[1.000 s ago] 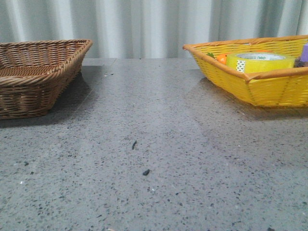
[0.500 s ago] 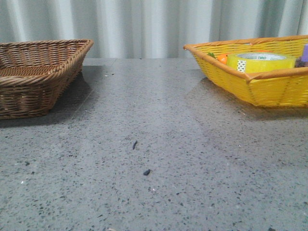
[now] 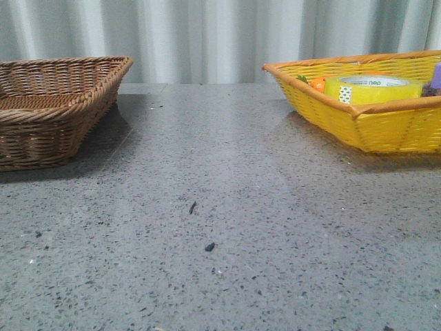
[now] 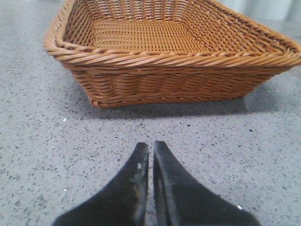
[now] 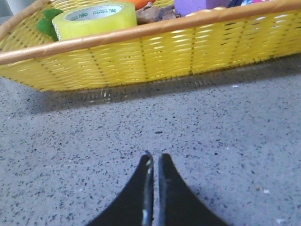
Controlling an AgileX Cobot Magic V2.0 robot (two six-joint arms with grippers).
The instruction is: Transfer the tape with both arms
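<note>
The tape (image 3: pixel 373 88), a squat yellow-green roll with a white core rim and green letters, lies flat in the yellow basket (image 3: pixel 386 124) at the right. It also shows in the right wrist view (image 5: pixel 94 20). My right gripper (image 5: pixel 154 157) is shut and empty, low over the grey table in front of the yellow basket (image 5: pixel 155 56). My left gripper (image 4: pixel 150 145) is shut and empty, low over the table in front of the brown wicker basket (image 4: pixel 169 80). Neither gripper shows in the front view.
The brown wicker basket (image 3: pixel 48 110) stands at the left. Beside the tape lie an orange carrot (image 3: pixel 318 84) with green leaves (image 5: pixel 47 23) and a purple block (image 5: pixel 200 4). Two dark specks (image 3: pixel 200 226) lie mid-table.
</note>
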